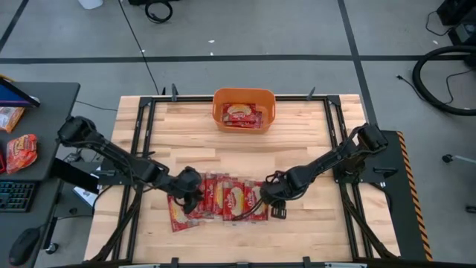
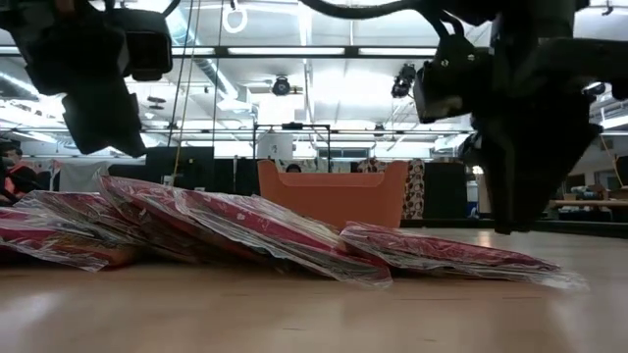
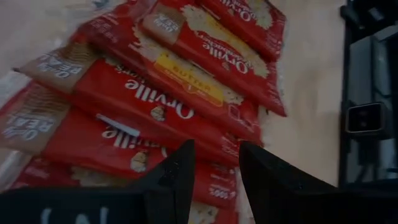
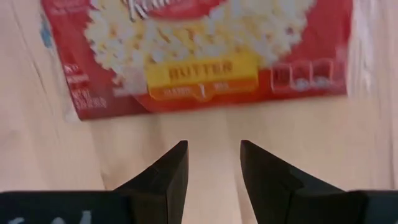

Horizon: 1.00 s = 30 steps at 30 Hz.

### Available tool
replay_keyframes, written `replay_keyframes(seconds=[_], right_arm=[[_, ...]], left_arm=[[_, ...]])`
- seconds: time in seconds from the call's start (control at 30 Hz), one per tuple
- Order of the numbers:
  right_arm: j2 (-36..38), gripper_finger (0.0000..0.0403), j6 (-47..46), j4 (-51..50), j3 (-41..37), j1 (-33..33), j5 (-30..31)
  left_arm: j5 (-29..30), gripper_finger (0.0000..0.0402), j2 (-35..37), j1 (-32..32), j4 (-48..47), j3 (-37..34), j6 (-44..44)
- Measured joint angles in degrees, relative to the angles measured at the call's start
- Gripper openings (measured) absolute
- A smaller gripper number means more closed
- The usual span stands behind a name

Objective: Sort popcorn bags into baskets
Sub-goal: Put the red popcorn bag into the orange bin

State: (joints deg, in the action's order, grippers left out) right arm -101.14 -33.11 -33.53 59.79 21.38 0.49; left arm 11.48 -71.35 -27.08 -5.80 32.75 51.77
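Note:
Several red popcorn bags (image 1: 216, 201) lie overlapped in a row on the near middle of the table, each resting partly on its neighbour (image 2: 245, 230). More bags lie in the orange basket (image 1: 220, 104) at the far edge; the basket also shows in the low view (image 2: 334, 201). My left gripper (image 1: 193, 193) hovers open over the row's left end, above the overlapped bags (image 3: 186, 87). My right gripper (image 1: 272, 202) is open over bare wood at the row's right end, with the rightmost bag (image 4: 205, 56) just ahead of its fingers.
Black frame rails (image 1: 141, 149) run along the table's left and right sides. A side desk on the left holds orange-red snack packets (image 1: 21, 152) and a keyboard (image 1: 15, 195). Bare wood (image 1: 245, 156) lies between the row and the basket.

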Motion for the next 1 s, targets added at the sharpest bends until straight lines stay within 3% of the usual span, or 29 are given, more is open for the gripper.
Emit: replay_keyframes(seconds=[0.33,0.63,0.8,1.0], right_arm=[[-5.03,0.0151,10.02,18.27,-1.1,-2.15,4.33],[-12.69,0.0151,19.53,34.18,6.78,-7.35,5.07],[-12.7,0.0151,18.87,26.53,12.83,-9.54,4.54],[-12.09,0.0148,11.18,0.71,19.2,-8.81,4.56]], left_arm=[[1.88,0.013,-6.08,-1.81,0.31,-0.07,1.77],[0.44,0.013,-8.57,-1.68,5.07,-0.02,4.61],[0.15,0.013,-8.55,-1.65,5.34,-0.02,5.21],[-1.43,0.013,-8.52,-2.01,5.82,-0.02,7.54]])
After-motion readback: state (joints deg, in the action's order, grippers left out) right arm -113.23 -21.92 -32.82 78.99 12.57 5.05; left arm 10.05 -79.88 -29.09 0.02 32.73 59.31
